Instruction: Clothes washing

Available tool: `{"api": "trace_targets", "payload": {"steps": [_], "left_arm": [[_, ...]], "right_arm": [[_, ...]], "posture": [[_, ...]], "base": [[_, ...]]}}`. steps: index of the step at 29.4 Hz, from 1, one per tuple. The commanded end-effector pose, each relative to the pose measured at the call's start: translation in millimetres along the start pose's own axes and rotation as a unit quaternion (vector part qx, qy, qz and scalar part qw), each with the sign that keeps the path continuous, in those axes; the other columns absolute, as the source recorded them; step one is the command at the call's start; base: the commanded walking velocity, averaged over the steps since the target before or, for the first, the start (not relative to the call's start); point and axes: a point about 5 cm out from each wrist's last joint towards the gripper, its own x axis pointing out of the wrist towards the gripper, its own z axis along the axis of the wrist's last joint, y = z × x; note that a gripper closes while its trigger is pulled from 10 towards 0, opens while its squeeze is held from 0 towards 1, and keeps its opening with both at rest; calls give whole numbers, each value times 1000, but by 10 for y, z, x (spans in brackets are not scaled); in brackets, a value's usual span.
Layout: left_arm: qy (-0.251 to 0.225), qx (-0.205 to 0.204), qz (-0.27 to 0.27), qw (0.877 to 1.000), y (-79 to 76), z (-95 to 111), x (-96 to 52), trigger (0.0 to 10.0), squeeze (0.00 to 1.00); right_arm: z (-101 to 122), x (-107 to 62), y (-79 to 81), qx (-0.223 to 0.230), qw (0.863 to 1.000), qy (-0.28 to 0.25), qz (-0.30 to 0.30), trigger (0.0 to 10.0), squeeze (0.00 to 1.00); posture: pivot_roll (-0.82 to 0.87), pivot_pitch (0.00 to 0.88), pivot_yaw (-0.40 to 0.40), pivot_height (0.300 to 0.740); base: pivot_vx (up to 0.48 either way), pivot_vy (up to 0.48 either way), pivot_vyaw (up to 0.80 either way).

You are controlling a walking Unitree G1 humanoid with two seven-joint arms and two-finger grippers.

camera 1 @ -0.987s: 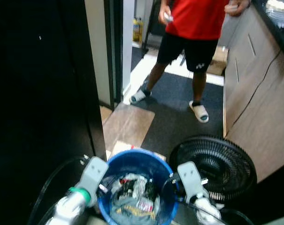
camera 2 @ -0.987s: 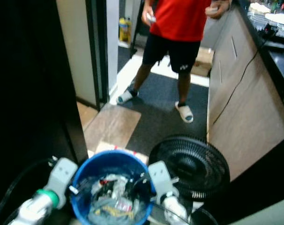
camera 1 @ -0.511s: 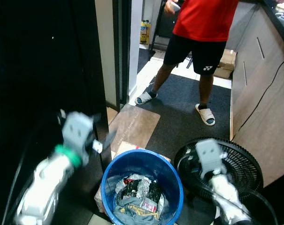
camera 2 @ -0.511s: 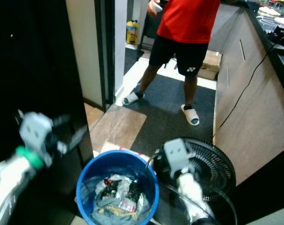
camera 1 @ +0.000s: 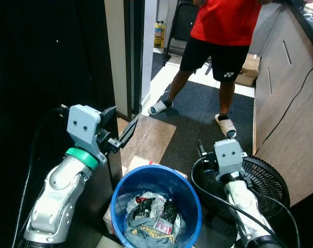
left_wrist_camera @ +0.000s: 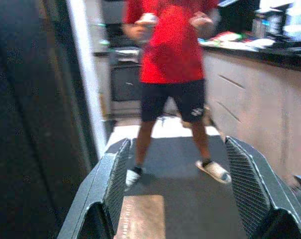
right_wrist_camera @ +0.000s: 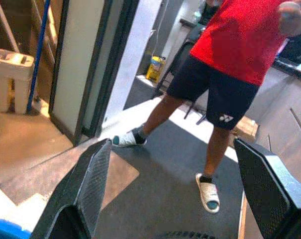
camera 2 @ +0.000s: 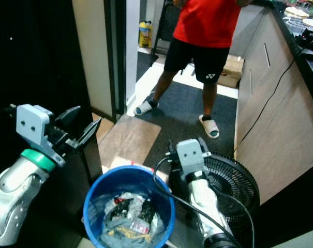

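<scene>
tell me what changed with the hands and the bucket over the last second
Both hands let go of the round blue plastic bucket of clothes and rose: left hand up and outward, right hand up over the black floor fan. Both are open. The bucket stayed put.

Head stereo looks down; wrist cameras face forward; all share person (left_wrist_camera: 172, 64).

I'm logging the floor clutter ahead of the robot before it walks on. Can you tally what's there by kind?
Blue bucket holding clothes: 1
Black fan: 1
Brown mat: 1
Cardboard box: 1
Yellow bottles: 2
Person: 1
Total: 7
</scene>
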Motion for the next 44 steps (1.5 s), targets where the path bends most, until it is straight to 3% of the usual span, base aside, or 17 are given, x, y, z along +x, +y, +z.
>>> {"api": "trace_targets", "payload": {"steps": [1,3,5,8,9,10,12,16,17,19,20,22,24,31,44], "left_arm": [[33,16,-30,999,-198,-163,-29,10000,0],[33,16,-30,999,-198,-163,-29,10000,0],[63,-1,-44,997,-297,-321,-61,10000,0],[71,-13,-42,997,-308,-354,-63,10000,0],[70,-26,-27,997,-359,-379,-20,10000,0],[70,-26,-27,997,-359,-379,-20,10000,0],[68,-37,-10,997,-415,-395,31,10000,0],[68,-37,-10,997,-415,-395,31,10000,0],[70,-15,-20,997,-479,-421,2,10000,0],[70,-15,-20,997,-479,-421,2,10000,0],[82,8,-38,996,-500,-468,-127,10000,0],[82,8,-38,996,-500,-468,-127,10000,0],[103,16,-30,994,-432,-468,-312,10000,0],[102,7,-2,995,-357,-424,-324,10000,0],[95,2,1,995,-426,-432,-275,10000,0]], "right_arm": [[470,166,-2,11,996,-82,-21,10000,0],[470,166,-2,11,996,-82,-21,10000,0],[890,273,-37,10,987,-156,-29,10000,0],[975,288,-44,7,985,-171,-27,10000,0],[931,221,65,2,985,-169,26,10000,0],[931,221,65,2,985,-169,26,10000,0],[853,117,206,0,983,-160,89,10000,0],[853,117,206,0,983,-160,89,10000,0],[788,21,301,4,982,-147,115,10000,0],[788,21,301,4,982,-147,115,10000,0],[703,-97,407,8,981,-130,144,10000,0],[703,-97,407,8,981,-130,144,10000,0],[621,-274,553,17,978,-103,182,10000,0],[666,-280,596,25,977,-95,189,10000,0],[709,-233,543,35,979,-89,180,10000,0]], "posture": [[90,0,2,740],[90,0,2,740],[88,0,1,740],[88,0,1,740],[94,0,-6,740],[94,0,-6,740],[93,0,-7,740],[93,0,-7,740],[87,0,-9,740],[87,0,-9,740],[90,0,-12,740],[90,0,-12,740],[108,11,-23,740],[112,12,-28,740],[103,2,-36,740]], "base": [[0,0,0],[0,0,0],[0,0,0],[0,0,0],[0,0,0],[0,0,0],[0,0,0],[0,0,0],[0,0,0],[0,0,0],[0,0,0],[0,0,0],[0,0,0],[0,0,0],[0,0,0]]}}
